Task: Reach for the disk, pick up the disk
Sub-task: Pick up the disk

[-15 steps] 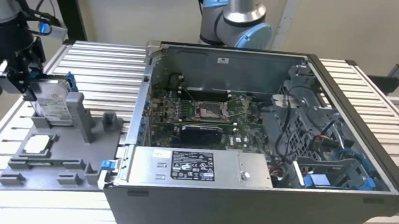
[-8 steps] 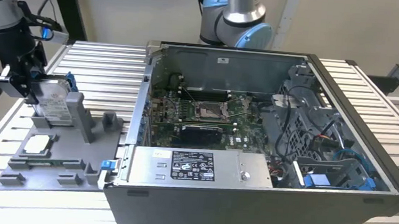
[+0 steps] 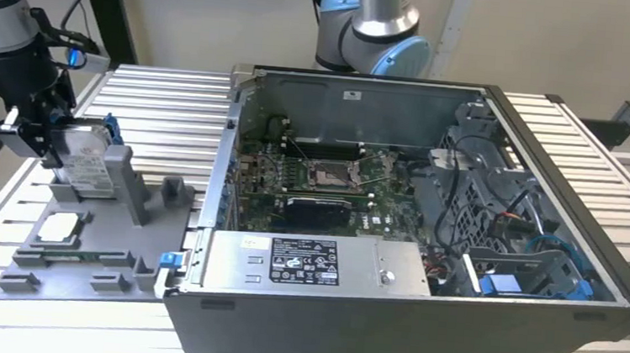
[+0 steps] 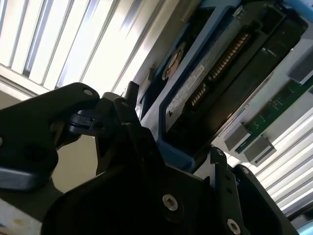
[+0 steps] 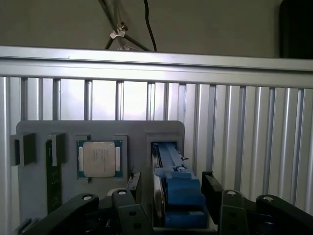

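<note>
- Partly hidden low down behind the grey tray point(image 3: 96, 248), the disk point(image 3: 85, 167) stands on edge.
- Its long axis is upright.
- Tool point(image 5: 172, 185) straddles it, open, without clamping it.

Beneath the jaws lies a grey moulded fixture tray point(image 3: 95, 252) on a slatted aluminium table point(image 3: 152, 100). On the tray, just beside the jaws, a square processor point(image 5: 99, 159) with a pale metal top sits in its recess. Beyond the processor, a green memory module point(image 5: 53, 181) lies in a slot. Well apart from the jaws, toward the exterior view's right, stands an open desktop computer case point(image 3: 392, 339). It holds a green motherboard point(image 3: 292, 175) and, along its near wall, a grey power supply point(image 3: 308, 264) with a black label.
</note>
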